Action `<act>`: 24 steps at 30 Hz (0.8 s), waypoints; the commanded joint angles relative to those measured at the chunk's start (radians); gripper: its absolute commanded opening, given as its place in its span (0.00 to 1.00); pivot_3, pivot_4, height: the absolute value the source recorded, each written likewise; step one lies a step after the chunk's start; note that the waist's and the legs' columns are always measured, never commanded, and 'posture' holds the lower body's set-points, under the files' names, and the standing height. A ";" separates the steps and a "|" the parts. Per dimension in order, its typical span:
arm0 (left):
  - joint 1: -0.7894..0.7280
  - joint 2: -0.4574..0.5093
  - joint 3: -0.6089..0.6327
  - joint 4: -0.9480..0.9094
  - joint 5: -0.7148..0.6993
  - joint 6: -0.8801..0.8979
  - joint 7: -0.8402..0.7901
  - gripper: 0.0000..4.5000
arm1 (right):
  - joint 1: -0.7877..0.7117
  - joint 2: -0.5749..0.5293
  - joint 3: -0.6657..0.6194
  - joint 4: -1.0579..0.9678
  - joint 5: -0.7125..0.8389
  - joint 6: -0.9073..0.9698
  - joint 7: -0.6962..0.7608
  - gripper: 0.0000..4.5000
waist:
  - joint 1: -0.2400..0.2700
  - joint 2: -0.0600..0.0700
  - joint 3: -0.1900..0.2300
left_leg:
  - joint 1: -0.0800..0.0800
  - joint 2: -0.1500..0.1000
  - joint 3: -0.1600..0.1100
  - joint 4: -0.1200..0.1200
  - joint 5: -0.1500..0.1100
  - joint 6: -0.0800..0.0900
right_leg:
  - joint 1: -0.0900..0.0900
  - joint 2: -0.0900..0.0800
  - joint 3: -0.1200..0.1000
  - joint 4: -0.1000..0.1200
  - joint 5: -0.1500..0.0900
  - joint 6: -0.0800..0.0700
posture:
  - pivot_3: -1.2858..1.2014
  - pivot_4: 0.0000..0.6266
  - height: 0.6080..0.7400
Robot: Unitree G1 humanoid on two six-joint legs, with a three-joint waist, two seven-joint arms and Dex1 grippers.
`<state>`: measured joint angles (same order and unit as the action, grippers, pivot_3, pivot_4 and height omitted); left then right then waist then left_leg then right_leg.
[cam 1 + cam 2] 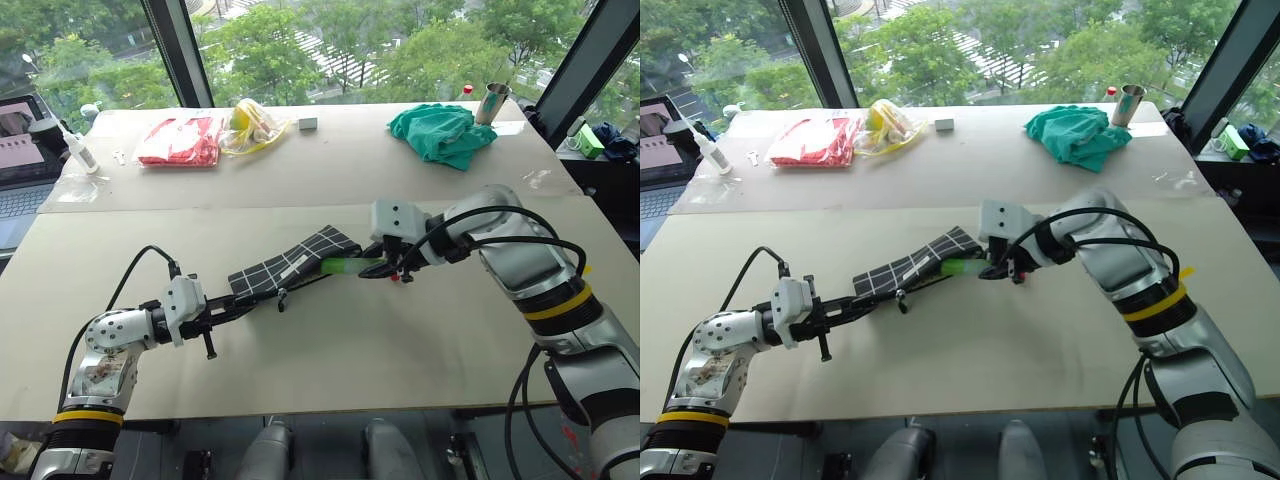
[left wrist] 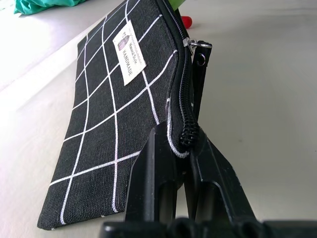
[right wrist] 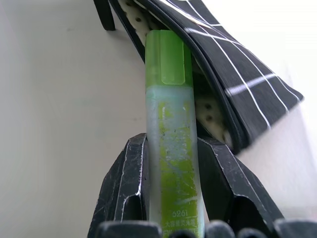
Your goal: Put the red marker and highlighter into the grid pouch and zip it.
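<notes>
Left eye view: the left gripper (image 1: 243, 308) is clamped on the near end of the grid pouch (image 1: 295, 262), holding it lifted off the table (image 1: 330, 370) at a slant. The right gripper (image 1: 385, 268) grips the highlighter (image 1: 345, 266) and points its cap end at the pouch's far, upper end. Far back lie a red packet (image 1: 180, 142), a clear bag with yellow contents (image 1: 252, 125) and a teal cloth (image 1: 442, 133), all well apart from the work.

Right eye view: the same arrangement — pouch bridged between the two grippers, the highlighter's tip touching or just inside the pouch's open end.

Left wrist view: the black fingers (image 2: 158, 173) pinch the pouch's zipper edge; the zipper pull (image 2: 199, 74) dangles beside it and the white label (image 2: 130, 52) faces up. Past the far end of the pouch a bright red tip (image 2: 186, 21) peeks out, probably the red marker, though I cannot tell whether it lies inside the pouch or behind it.

Right wrist view: the fingers (image 3: 130, 183) squeeze the highlighter's barrel; its green cap sits at the mouth of the pouch, against the dotted lining, not yet pushed in.

My reading: the highlighter is at the point of insertion — it has yet to be slid in and released, the marker's place needs confirming, and the zip is undone
</notes>
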<state>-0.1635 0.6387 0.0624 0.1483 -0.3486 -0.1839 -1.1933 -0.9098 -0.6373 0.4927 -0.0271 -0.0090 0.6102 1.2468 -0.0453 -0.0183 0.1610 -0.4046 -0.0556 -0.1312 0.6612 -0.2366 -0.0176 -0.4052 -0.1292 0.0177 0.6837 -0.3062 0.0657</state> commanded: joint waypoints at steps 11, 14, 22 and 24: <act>-0.032 -0.014 -0.015 0.019 0.006 -0.035 -0.012 0.00 | -0.050 0.146 0.077 0.016 -0.204 -0.243 -0.204 0.23 | -0.001 0.000 0.000 | 0.000 0.000 0.000 0.000 0.002 -0.004 | -0.001 0.000 0.000 0.001 0.000 0.000 | 0.52 0.24 1.00; -0.038 -0.014 -0.015 0.024 0.005 -0.034 -0.015 0.00 | -0.015 0.153 0.088 0.003 -0.230 -0.368 -0.236 0.23 | -0.003 0.000 0.000 | 0.000 0.000 -0.001 0.000 0.003 -0.005 | -0.001 0.000 0.000 0.001 0.000 0.000 | 0.52 0.24 1.00; -0.049 -0.017 -0.014 0.034 0.003 -0.032 -0.024 0.00 | 0.070 0.211 0.077 0.067 -0.238 -0.571 -0.301 0.23 | -0.002 0.000 0.000 | 0.000 -0.001 0.000 0.000 0.003 -0.005 | 0.000 0.000 0.000 0.001 0.000 0.000 | 0.52 0.24 1.00; -0.050 -0.019 -0.015 0.033 0.003 -0.032 -0.024 0.00 | 0.079 0.227 0.067 0.092 -0.238 -0.615 -0.322 0.23 | -0.003 0.000 0.000 | 0.001 0.000 0.000 0.000 0.003 -0.005 | 0.000 0.000 0.000 0.002 0.000 0.000 | 0.52 0.24 1.00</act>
<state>-0.1962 0.6248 0.0463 0.1968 -0.3347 -0.1967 -1.2129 -0.8301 -0.4365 0.5793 0.0768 -0.2544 0.0582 0.9504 -0.0484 -0.0183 0.1609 -0.4041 -0.0559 -0.1311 0.6609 -0.2338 -0.0225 -0.4057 -0.1291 0.0174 0.6854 -0.3061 0.0657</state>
